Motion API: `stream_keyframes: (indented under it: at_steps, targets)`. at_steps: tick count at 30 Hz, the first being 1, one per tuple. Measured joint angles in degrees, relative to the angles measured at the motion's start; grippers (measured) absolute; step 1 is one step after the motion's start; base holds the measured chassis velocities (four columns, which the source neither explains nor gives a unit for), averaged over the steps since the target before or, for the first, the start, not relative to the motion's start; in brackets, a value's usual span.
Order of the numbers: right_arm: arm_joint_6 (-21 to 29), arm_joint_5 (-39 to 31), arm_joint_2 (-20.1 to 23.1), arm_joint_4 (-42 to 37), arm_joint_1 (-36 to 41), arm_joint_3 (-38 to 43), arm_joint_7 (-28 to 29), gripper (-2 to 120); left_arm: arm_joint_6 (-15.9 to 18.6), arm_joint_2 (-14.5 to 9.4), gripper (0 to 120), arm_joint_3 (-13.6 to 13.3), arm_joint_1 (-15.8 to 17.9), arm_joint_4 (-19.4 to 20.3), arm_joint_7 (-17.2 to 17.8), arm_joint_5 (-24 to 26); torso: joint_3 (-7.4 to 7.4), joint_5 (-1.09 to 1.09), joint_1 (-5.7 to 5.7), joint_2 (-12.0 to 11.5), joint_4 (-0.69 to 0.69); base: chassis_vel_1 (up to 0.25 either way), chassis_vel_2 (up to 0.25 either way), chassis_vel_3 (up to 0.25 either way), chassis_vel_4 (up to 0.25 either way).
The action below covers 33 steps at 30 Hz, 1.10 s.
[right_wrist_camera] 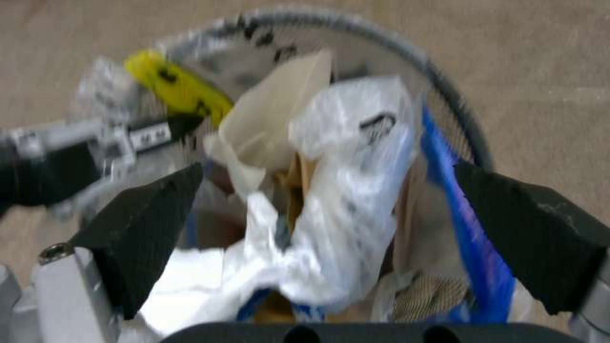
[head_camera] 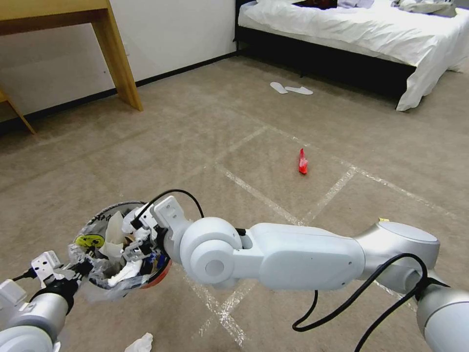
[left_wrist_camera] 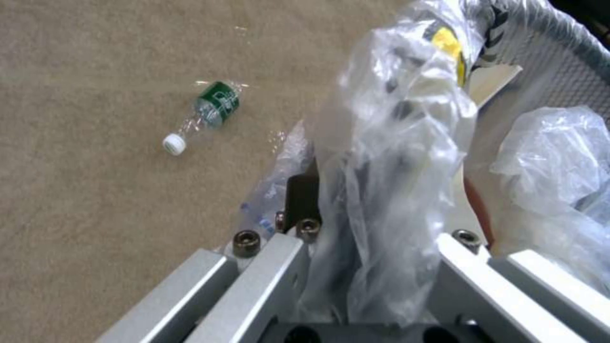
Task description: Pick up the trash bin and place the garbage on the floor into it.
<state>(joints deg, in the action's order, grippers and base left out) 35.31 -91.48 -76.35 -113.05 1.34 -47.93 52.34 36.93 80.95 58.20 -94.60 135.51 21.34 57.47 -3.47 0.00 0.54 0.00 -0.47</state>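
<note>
Bin (head_camera: 159, 274) held above carpet by our left gripper (head_camera: 80, 268), clamped on its bagged rim. Our right gripper (head_camera: 139, 244) hangs over its mouth, fingers spread, empty. Red wrapper (head_camera: 303, 162) and bottle (left_wrist_camera: 205, 116) lie on floor.

Carpeted floor (head_camera: 195, 127); red wrapper (head_camera: 303, 162), white tissue (head_camera: 139, 343), bottle (left_wrist_camera: 207, 114).

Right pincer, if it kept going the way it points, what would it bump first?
Probably the rubbish heaped in the trash bin. The right pincer hangs open over the bin's mouth, and a crumpled white plastic bag lies directly ahead. Depth is unclear, so it may already be touching.
</note>
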Motion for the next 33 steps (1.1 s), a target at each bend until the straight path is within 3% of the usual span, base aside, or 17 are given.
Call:
stream_keyframes:
  at_steps: [18,26,31,33]
  targets:
    - [-2.21,4.46,-0.84,2.27,-0.72,4.81,-3.06,100,0.0,0.5,1,-0.09,-0.48,0.06,-0.19,-0.45,0.0,0.0,0.0,0.0,0.0,0.0,0.0,0.0,0.0]
    - [-5.04,5.49,1.23,-0.27,0.06,10.94,-6.72,100,0.06,-0.22,1,0.53,-0.29,-0.27,-0.18,-0.22,0.0,0.0,0.0,0.0,0.01,0.0,0.0,0.0,0.0]
    - [-11.96,9.96,5.03,-3.4,3.59,17.59,-14.39,100,0.08,-0.73,1,1.17,-0.28,-0.33,-0.1,0.14,0.0,0.0,0.0,0.0,0.0,0.0,0.0,0.0,0.0]
    - [-19.24,15.37,8.57,-5.2,7.62,23.04,-21.08,100,0.09,-0.84,1,1.68,-0.43,-0.07,0.0,0.31,0.0,0.0,0.0,0.0,0.0,0.0,0.0,0.0,0.0]
